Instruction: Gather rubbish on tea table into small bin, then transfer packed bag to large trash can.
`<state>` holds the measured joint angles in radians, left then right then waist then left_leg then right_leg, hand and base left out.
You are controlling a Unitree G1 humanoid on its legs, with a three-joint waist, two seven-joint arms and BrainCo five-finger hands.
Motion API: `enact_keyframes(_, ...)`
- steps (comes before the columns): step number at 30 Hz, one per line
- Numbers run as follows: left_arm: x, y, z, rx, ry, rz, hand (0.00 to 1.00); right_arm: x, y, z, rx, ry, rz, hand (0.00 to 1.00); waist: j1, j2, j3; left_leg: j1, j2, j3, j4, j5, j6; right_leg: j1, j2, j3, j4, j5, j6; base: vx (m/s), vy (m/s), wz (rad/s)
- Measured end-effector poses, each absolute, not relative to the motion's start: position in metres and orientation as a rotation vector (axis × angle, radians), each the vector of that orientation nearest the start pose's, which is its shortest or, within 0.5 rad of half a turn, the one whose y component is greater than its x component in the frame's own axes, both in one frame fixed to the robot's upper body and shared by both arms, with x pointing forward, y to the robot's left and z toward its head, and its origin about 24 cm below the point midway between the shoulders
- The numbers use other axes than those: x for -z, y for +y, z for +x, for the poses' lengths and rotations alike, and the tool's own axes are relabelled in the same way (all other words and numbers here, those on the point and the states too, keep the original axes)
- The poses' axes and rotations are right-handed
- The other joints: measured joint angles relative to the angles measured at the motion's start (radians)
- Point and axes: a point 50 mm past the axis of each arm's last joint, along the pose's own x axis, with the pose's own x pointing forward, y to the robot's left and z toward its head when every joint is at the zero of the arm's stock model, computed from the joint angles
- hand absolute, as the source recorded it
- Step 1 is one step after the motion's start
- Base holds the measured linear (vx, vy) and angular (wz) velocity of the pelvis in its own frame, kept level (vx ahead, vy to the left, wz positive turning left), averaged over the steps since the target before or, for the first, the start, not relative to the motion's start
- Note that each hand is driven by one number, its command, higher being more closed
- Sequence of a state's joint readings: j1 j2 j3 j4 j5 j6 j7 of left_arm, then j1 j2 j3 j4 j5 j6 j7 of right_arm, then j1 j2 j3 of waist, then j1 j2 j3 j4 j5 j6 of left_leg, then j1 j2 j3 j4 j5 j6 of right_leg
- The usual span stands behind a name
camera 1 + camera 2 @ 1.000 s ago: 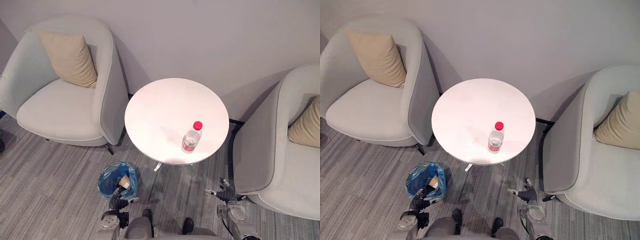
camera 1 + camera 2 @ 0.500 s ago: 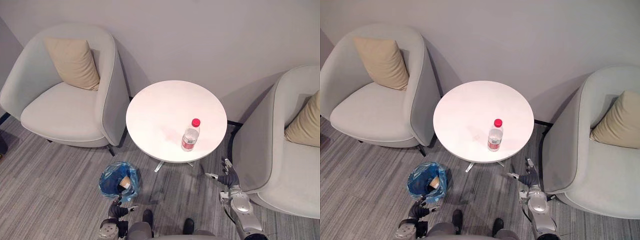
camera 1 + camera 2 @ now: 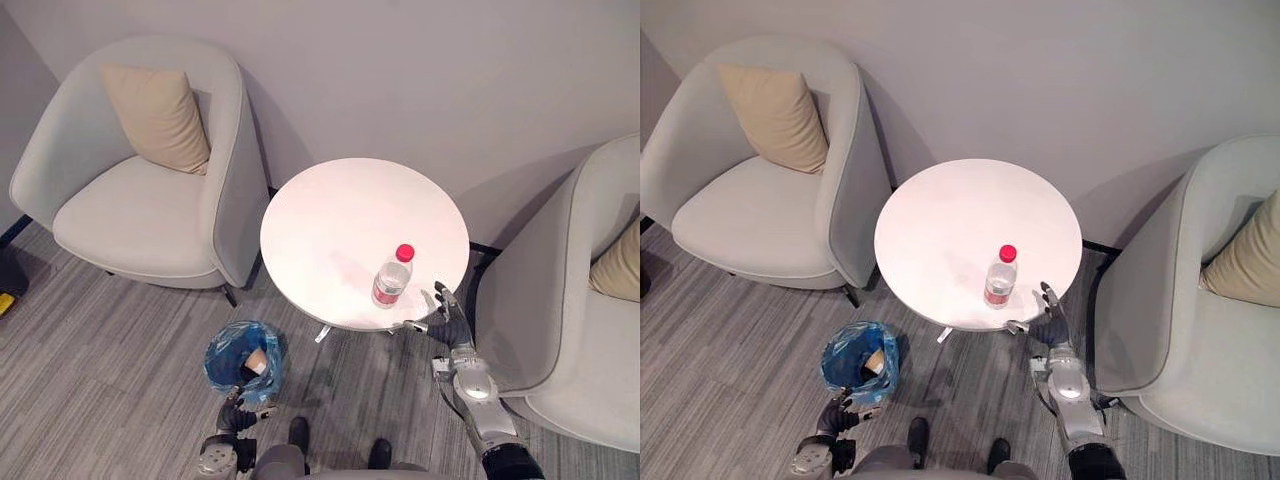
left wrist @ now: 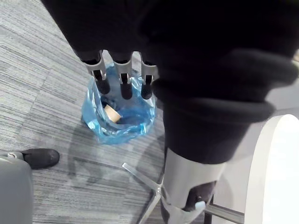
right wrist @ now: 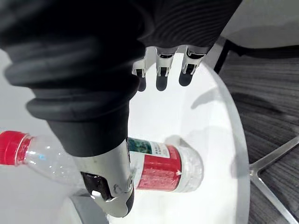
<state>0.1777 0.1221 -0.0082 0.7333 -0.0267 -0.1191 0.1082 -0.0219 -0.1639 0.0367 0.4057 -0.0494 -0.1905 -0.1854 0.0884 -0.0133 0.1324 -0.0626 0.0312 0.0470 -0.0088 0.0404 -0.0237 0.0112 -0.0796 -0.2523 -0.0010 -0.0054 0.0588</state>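
Between two grey armchairs (image 3: 130, 210), a round white tea table (image 3: 340, 225) is carrying an upright red-capped bottle (image 3: 391, 282) near its front edge. The right hand (image 3: 452, 330) is hovering just beside the bottle, fingers (image 5: 161, 81) spread, gripping nothing. The left hand (image 3: 238, 413) is hanging open near the blue-lined small bin (image 3: 222, 352).

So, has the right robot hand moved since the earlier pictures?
Yes. Judged against the table, the right robot hand has come forward from over the floor to the table's rim, right of the bottle, fingers open.
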Motion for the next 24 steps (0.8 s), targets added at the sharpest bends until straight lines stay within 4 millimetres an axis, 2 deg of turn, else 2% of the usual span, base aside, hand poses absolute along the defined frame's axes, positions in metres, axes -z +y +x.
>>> enact_keyframes(10,0.128,0.201,0.126,-0.184,0.790,0.125,0.00,0.005,-0.183,0.262,0.155,0.102,-0.215,0.00,0.014,0.011,0.005,-0.015,-0.018,-0.048,-0.058,0.040,0.009,-0.017,-0.011,-0.051,0.000,-0.003,0.003,0.00,0.007,0.15)
enact_keyframes(14,0.126,0.200,0.130,-0.181,0.775,0.121,0.00,-0.004,-0.177,0.274,0.171,0.065,-0.193,0.00,0.031,0.012,0.029,-0.023,-0.019,-0.056,-0.059,0.042,0.009,-0.020,-0.011,-0.059,-0.001,-0.004,0.004,0.00,-0.002,0.04)
enact_keyframes(21,0.126,0.196,0.132,-0.185,0.761,0.101,0.00,-0.018,-0.180,0.290,0.257,0.020,-0.173,0.00,0.036,0.016,0.061,-0.052,-0.024,-0.088,-0.060,0.054,0.009,-0.034,-0.013,-0.093,-0.001,-0.005,0.004,0.01,-0.005,0.15)
enact_keyframes(22,0.125,0.196,0.133,-0.185,0.754,0.100,0.00,-0.021,-0.180,0.293,0.269,0.008,-0.164,1.00,0.037,0.017,0.068,-0.053,-0.024,-0.088,-0.060,0.054,0.009,-0.034,-0.013,-0.094,-0.001,-0.005,0.004,0.00,0.000,0.00)
enact_keyframes(24,0.124,0.196,0.134,-0.189,0.743,0.089,0.00,-0.026,-0.179,0.296,0.281,-0.008,-0.161,1.00,0.037,0.018,0.082,-0.054,-0.025,-0.088,-0.059,0.055,0.010,-0.036,-0.015,-0.095,0.000,-0.005,0.004,0.00,0.000,0.00)
